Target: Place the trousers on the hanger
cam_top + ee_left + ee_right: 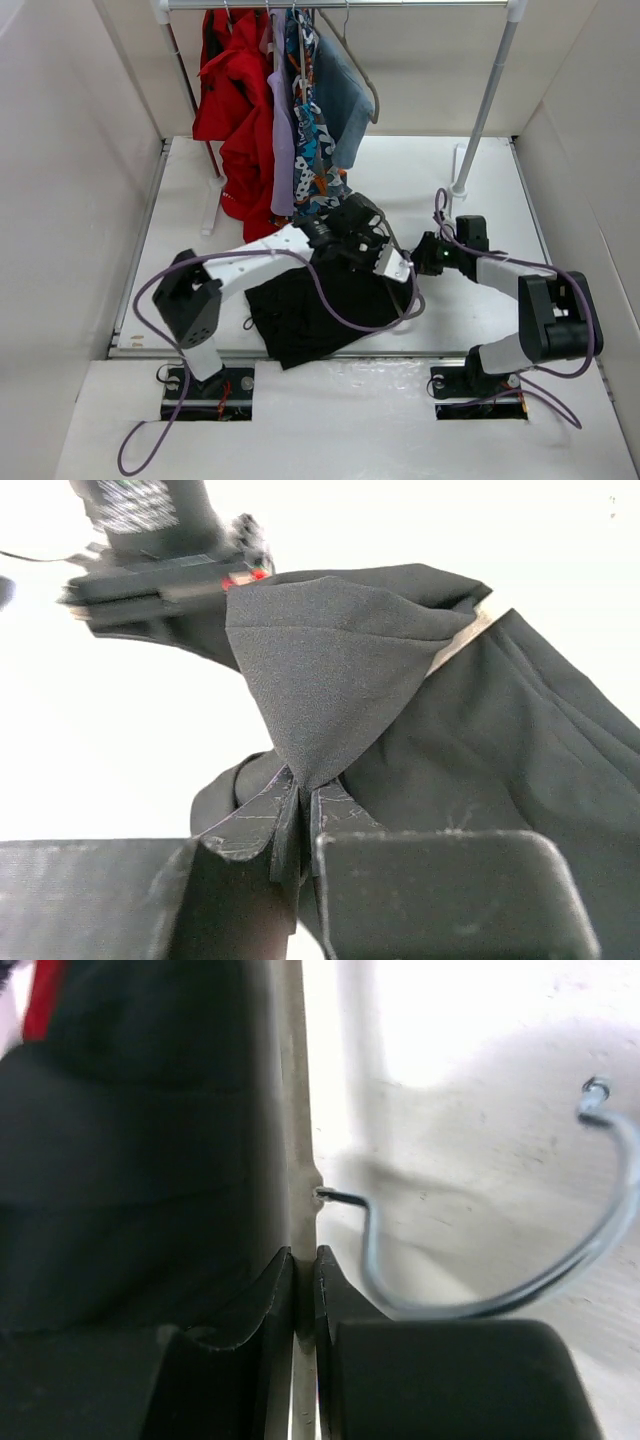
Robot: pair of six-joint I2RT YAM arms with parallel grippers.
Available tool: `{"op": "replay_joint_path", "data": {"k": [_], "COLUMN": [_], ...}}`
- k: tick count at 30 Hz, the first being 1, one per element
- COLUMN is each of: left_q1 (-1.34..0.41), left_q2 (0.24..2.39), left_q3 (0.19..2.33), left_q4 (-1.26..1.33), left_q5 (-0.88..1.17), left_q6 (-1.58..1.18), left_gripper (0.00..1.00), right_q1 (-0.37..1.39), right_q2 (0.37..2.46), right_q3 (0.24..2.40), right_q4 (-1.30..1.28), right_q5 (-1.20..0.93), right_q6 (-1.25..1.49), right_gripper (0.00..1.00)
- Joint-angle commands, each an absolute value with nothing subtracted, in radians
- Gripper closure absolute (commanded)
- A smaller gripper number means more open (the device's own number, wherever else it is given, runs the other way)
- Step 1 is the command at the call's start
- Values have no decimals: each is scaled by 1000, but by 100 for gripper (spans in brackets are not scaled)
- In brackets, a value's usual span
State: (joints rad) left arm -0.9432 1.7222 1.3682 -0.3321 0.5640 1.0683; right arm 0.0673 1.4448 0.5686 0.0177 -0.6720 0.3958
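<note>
The black trousers (315,310) lie bunched on the white table near its front edge. My left gripper (385,262) is shut on a raised fold of the trousers (330,670), pinched between its fingertips (303,792). A strip of the grey-beige hanger (458,640) shows under the fabric. My right gripper (422,257) faces the left one. It is shut on the hanger's thin beige bar (297,1110), just below the wire hook (470,1305). Black fabric (130,1160) lies left of the bar, with a bit of red label (40,1000) at the top.
A clothes rack stands at the back, with red (235,100), lilac (281,140), patterned (308,130) and blue-grey (345,100) clothes hanging at its left. Its right post (487,105) meets the table behind my right gripper. White walls close in both sides.
</note>
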Motion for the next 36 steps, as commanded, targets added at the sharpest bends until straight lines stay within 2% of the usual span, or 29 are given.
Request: {"op": "replay_joint_path", "data": {"k": [1, 9, 15, 23, 26, 27, 28, 29, 31, 32, 36], "left_q1": [-943, -943, -893, -862, -839, -816, -802, -789, -753, -753, -732], "left_q2": [1553, 1387, 1289, 1114, 1081, 1071, 1071, 1071, 1071, 1059, 1023], "left_q3": [1422, 1422, 1367, 1038, 950, 902, 884, 871, 851, 851, 851], "left_q4": [-318, -267, -330, -364, -327, -327, -318, -318, -344, -353, -362], "left_q5": [640, 546, 526, 525, 514, 514, 503, 503, 503, 503, 514], "left_q6": [1046, 1012, 1061, 1152, 1163, 1163, 1163, 1163, 1163, 1151, 1091], "left_gripper": [100, 100, 100, 100, 86, 63, 45, 32, 21, 8, 5], "right_q1": [60, 209, 209, 229, 264, 287, 299, 308, 331, 331, 357], "right_q2": [1473, 1473, 1394, 1215, 1152, 1138, 1112, 1098, 1075, 1066, 1042], "right_q3": [623, 753, 753, 896, 957, 978, 1027, 1052, 1130, 1161, 1294], "right_q4": [6, -86, -181, -393, -445, -468, -516, -538, -595, -613, -681], "right_q5": [-601, -445, -342, -166, -166, -134, -120, -109, -97, -97, -75], "right_q6": [359, 397, 382, 334, 334, 344, 344, 344, 344, 344, 333], "right_gripper": [100, 100, 100, 100, 100, 100, 100, 100, 100, 100, 100]}}
